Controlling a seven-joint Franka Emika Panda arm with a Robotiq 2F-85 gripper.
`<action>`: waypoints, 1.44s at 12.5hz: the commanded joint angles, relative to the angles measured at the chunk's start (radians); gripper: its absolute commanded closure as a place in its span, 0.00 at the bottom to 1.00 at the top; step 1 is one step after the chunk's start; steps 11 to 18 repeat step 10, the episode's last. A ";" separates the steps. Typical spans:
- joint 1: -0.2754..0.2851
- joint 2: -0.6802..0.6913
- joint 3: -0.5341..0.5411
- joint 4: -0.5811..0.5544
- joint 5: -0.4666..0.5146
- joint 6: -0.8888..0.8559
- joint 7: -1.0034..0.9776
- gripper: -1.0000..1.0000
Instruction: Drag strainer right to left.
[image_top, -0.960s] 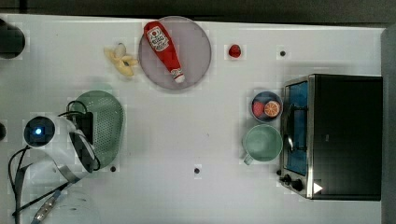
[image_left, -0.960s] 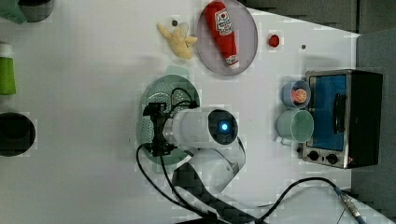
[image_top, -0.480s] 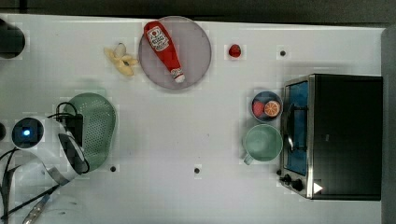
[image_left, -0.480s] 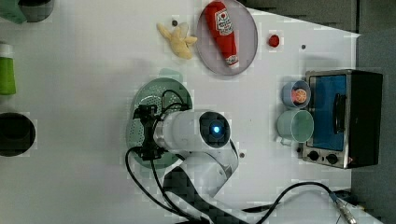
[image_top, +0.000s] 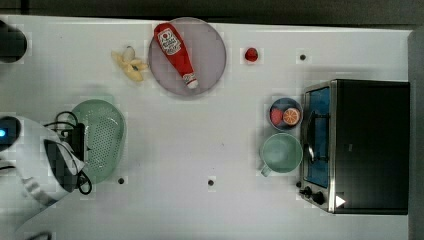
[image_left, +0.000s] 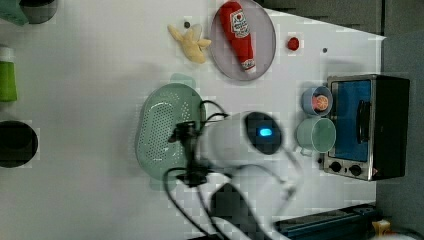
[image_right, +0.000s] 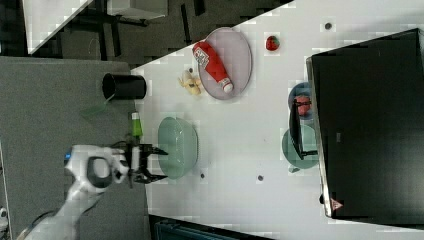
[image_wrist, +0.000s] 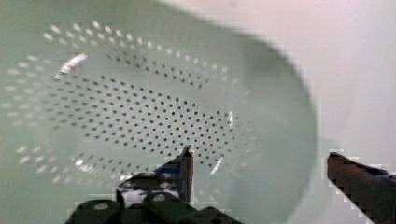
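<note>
Over the strainer (image_wrist: 140, 116) rim | end effector (image_wrist: 261, 172) is hovering, spread wide, gripping nothing | strainer is resting well apart from toaster oven (image_top: 360, 145)

We are seeing a ketchup bottle (image_top: 176, 54) lying on a grey plate (image_top: 210, 60), a banana (image_top: 129, 65) beside it, and a mint mug (image_top: 281, 153) sitting against the toaster oven (image_top: 370, 145) on the white tabletop (image_top: 210, 140).
</note>
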 joint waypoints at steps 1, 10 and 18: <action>-0.042 -0.218 -0.103 0.043 -0.014 -0.147 -0.275 0.00; -0.119 -0.728 -0.496 0.044 -0.273 -0.549 -1.006 0.00; -0.119 -0.728 -0.496 0.044 -0.273 -0.549 -1.006 0.00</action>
